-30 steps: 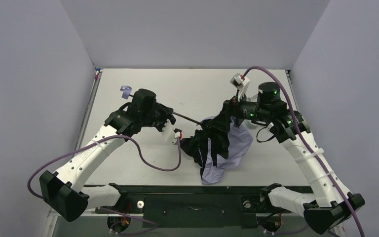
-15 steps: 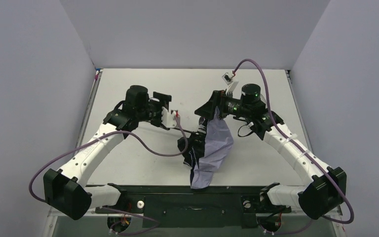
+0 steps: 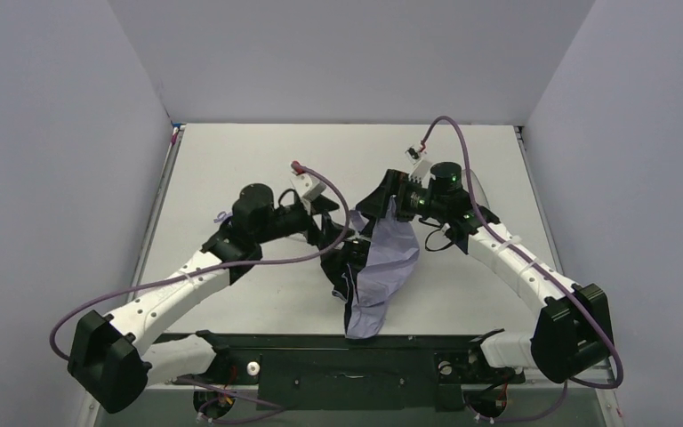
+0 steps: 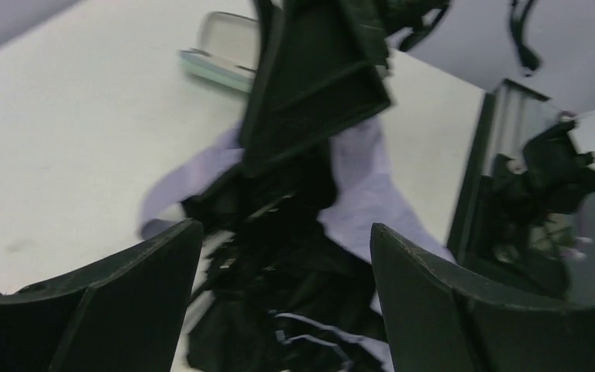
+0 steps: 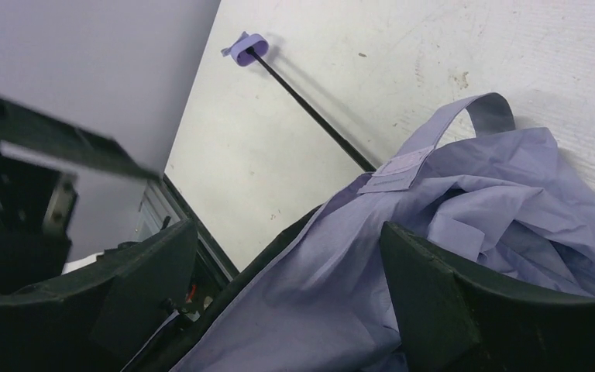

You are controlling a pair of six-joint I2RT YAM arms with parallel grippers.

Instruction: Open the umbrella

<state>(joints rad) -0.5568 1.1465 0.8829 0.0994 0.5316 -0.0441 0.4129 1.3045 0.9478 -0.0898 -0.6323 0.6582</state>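
My left gripper (image 4: 285, 229) has swung in from the far side, jaws wide and empty, facing the umbrella (image 3: 382, 267), which lies heaped and unopened mid-counter (image 3: 231, 160). The right gripper (image 5: 288, 229) gapes equally wide around bunched lavender canopy. With both arms converged, I judge spreading comes next.

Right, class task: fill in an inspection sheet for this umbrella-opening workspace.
Surface: white table, faint scuffs.
Job's things: umbrella not open, lavender fabric crumpled over black underside; shaft extended, knob handle on the table.
Clutter: pale green case on the table beyond the umbrella.
Grippers: left gripper open, over the umbrella; right gripper jaws apart, fabric bunched between, grip unclear.
Cables: purple cables loop from both wrists; the left one passes close to the umbrella.
Surroundings: plain grey walls on three sides.
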